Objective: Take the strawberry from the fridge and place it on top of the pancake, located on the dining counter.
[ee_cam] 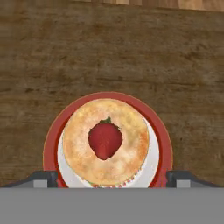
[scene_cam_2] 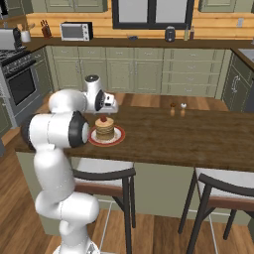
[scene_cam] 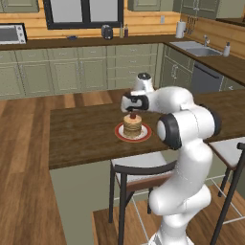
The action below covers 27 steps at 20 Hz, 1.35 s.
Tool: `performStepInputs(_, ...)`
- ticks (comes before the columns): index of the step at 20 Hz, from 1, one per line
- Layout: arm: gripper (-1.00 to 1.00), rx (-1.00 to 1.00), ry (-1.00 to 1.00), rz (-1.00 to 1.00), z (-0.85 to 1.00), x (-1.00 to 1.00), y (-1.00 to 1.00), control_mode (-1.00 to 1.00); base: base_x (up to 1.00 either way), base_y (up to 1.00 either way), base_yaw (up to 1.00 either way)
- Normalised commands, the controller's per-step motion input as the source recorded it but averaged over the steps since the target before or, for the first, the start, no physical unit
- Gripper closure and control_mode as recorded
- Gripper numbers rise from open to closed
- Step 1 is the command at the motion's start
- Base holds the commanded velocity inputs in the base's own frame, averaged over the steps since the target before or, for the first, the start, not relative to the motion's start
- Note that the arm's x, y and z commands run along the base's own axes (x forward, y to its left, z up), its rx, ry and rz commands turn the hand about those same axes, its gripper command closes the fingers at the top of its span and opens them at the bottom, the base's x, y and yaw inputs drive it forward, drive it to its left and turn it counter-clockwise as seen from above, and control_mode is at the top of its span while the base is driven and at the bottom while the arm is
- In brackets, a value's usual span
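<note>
One relation: the strawberry (ee_cam: 105,140) lies straight below the gripper (ee_cam: 112,177), centred between the two finger tips, with its leafy end pointing away from them in the hand view.
Jaws: spread wide, one tip at each side of the plate (ee_cam: 162,144), clear of the fruit and holding nothing.
Strawberry's place: resting on top of the pancake (ee_cam: 105,142), near the middle of the stack; from the right base view it shows as a red dot crowning the stack.
Coming move, as a judgement: a straight lift upward looks safest, since any sideways drift could nudge the fruit off.
Surface: the dining counter (scene_cam: 81,134), dark wood, bare around the plate.
Room: two stools (scene_cam_2: 106,181) tucked under the near edge; small shakers (scene_cam_2: 177,107) stand well apart from the plate.
</note>
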Motion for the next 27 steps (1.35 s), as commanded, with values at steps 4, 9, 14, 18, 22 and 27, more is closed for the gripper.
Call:
performStepInputs(4,-1.00,0.14,0.00,-0.02,0.73,-1.00,-0.43,-1.00,0.00,0.00,0.00)
performStepInputs(9,-1.00,0.22,0.00,0.00,0.85,-1.00,-0.59,-1.00,0.00,0.00,0.00)
performStepInputs(14,-1.00,0.40,0.09,-0.04,0.98,-1.00,-0.83,-1.00,0.00,0.00,0.00)
performStepInputs(18,-1.00,0.39,0.11,-0.08,0.64,-1.00,-0.90,-1.00,0.00,0.00,0.00)
performStepInputs(22,-1.00,0.32,0.01,-0.03,0.26,-1.00,-0.62,-1.00,0.00,0.00,0.00)
performStepInputs(27,-1.00,0.20,0.00,0.00,0.00,-1.00,-0.34,-1.00,0.00,0.00,0.00)
